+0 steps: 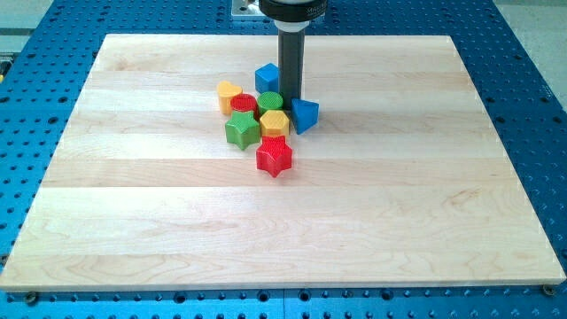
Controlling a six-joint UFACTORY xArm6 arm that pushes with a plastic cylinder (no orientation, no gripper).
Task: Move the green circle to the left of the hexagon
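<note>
Beside green circle (270, 100): my tip (291, 98).

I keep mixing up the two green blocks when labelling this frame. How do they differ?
The green star has pointed arms; the green circle is round. The green star looks larger and sits nearer the view's bottom left; the green circle lies higher, right beside my tip. The yellow hexagon is just below the circle and right of the star. Both share one green colour.
</note>
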